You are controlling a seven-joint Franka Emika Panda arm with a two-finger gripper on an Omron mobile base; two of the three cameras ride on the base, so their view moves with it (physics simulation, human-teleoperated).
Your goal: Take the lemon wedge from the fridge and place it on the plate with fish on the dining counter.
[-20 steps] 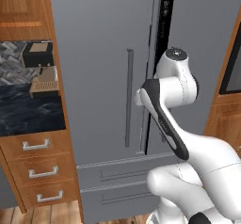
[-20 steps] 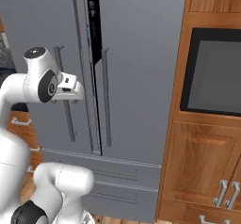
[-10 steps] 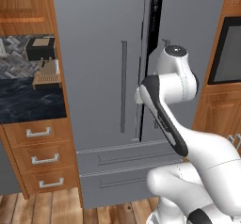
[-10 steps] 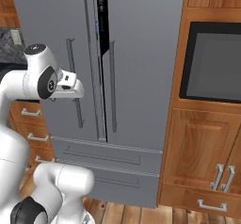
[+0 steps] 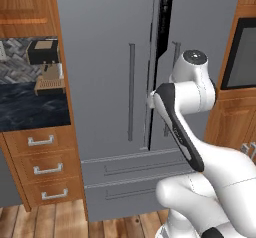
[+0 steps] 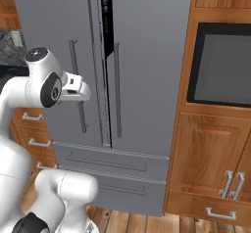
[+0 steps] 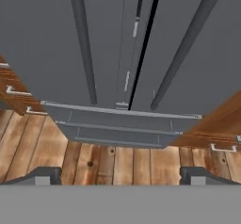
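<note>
Left base view: the grey double-door fridge (image 5: 110, 82) fills the middle, its doors parted only by a thin dark slit between two long vertical bar handles, with drawers below. The white arm is raised in front of the right-hand door, its wrist close to the slit. The step in hand looks like opening the fridge; done well, the fingers would straddle one handle squarely before pulling, then swing the door wide. Right base view: the same fridge (image 6: 142, 56) beside a wooden cabinet with a dark oven window; the wrist sits level with the left door handle (image 6: 78, 87), near it but apart. Hand view: the gripper (image 7: 120, 175) has its two dark tips spread wide with nothing between them, above wooden floor, both handles ahead. The lemon wedge is presumably inside the fridge, hidden behind the doors.
</note>
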